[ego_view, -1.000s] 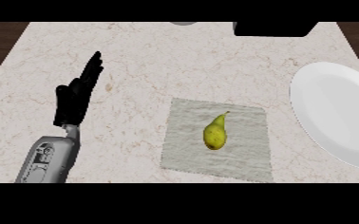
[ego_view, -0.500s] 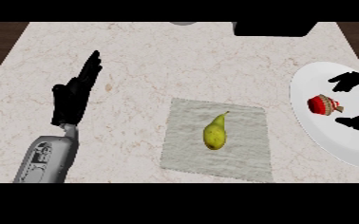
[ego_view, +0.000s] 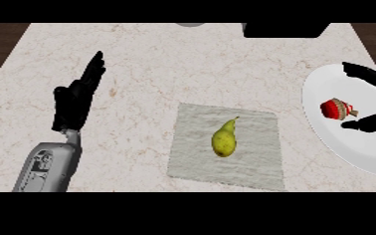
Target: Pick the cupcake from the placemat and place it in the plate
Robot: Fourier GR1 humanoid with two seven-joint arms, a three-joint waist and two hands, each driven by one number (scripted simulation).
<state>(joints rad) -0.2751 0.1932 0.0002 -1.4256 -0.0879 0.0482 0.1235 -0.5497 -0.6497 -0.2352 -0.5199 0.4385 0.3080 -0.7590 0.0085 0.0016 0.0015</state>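
Pale marbled surface [ego_view: 183, 59]. Left hand [ego_view: 73, 99] rests at left, fingers straight. Centre: pear [ego_view: 224, 138] on placemat [ego_view: 253, 164]. Right edge — cupcake [ego_view: 337, 109] tipped on plate [ego_view: 327, 139], right hand [ego_view: 361, 71] fingers spread apart either side, not touching.

A grey cloth placemat [ego_view: 228, 152] lies at the counter's centre, a yellow pear [ego_view: 224, 139] on it. At three o'clock, a white round plate [ego_view: 323, 129] holds a red-topped cupcake [ego_view: 337, 109].
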